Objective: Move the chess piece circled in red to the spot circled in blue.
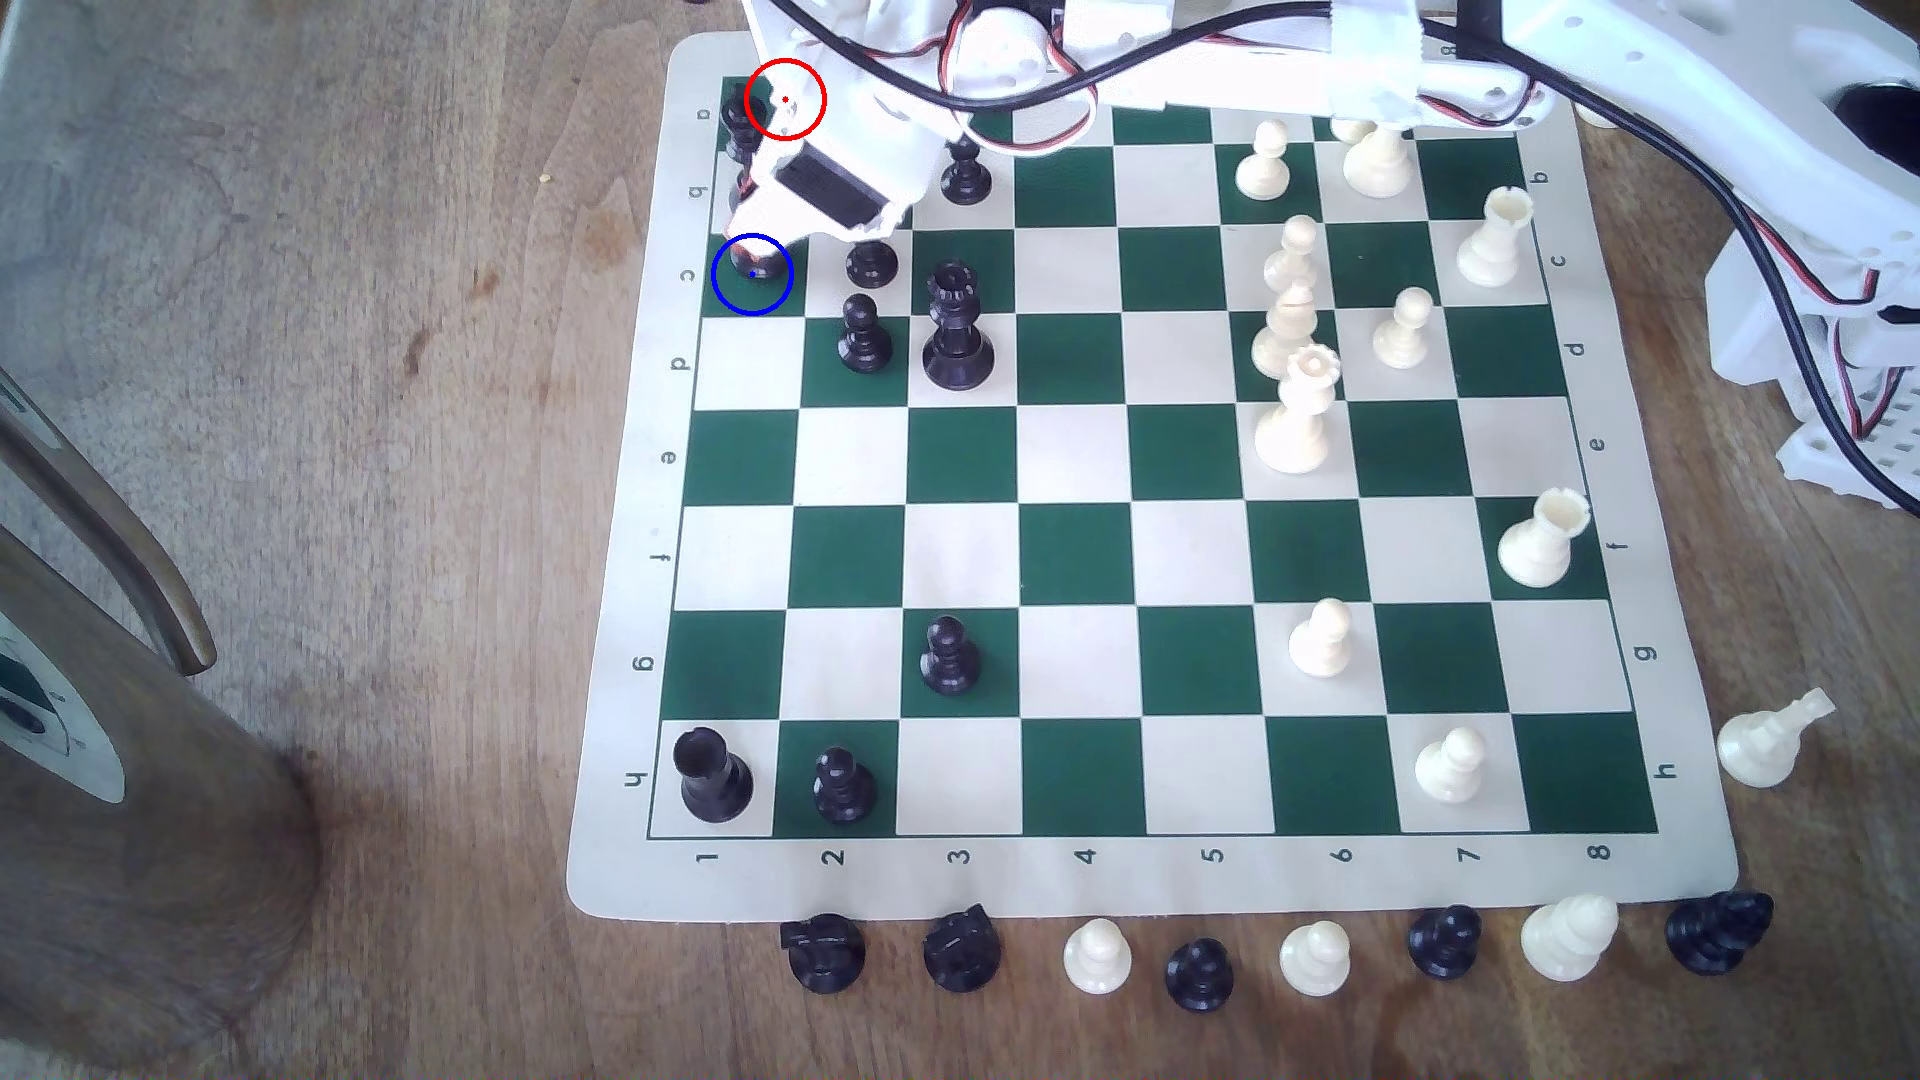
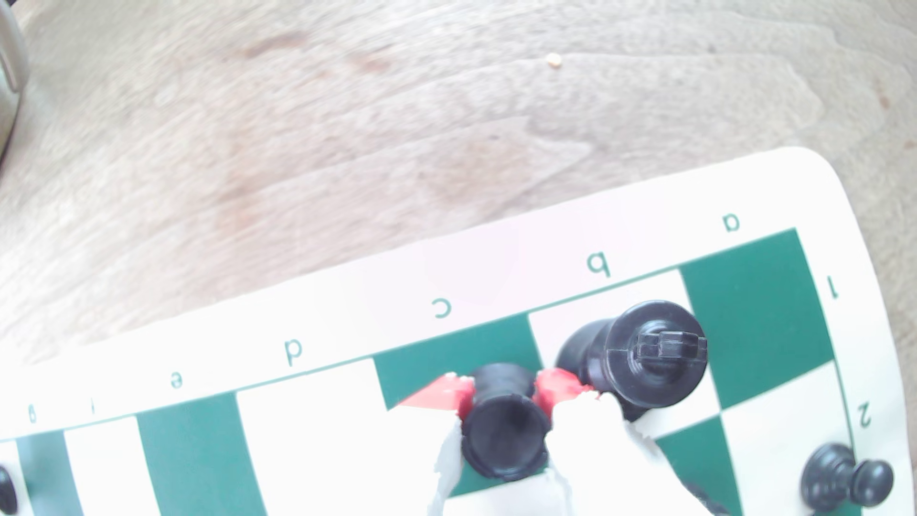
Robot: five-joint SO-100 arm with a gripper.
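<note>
The pincer (image 2: 503, 397) is seen clamped on the black rook (image 2: 503, 439), its red-lined fingertips (image 2: 556, 392) pressed against either side of the tower's waist just under the hollow rim. In the exterior view the pincer (image 1: 756, 244) is held right over the blue-ringed square (image 1: 774, 301), the dark green c1 square at the board's edge, and the rook's base (image 1: 758, 268) shows inside the ring; whether it is already seated on the mat or a shade above cannot be told.

The placing step is judged to be in hand, with the carry all but done. What is called for next is a gentle settling of the base flat onto the square, then a clean parting of the jaws and a straight lift away, so that the piece is not dragged or tipped.

Care is owed to the black king (image 2: 645, 357) on the neighbouring b1 square, just beside one finger. The red ring (image 1: 785, 100) is drawn over the arm's white housing above the a1 corner.

Smooth, glossy moulded plastic is shown in the pieces, with round flared bases. The chess mat (image 2: 620, 213) is thin and flexible with a rounded cream border and printed letters; it lies on a worn, grainy wooden bench (image 2: 347, 124).
</note>
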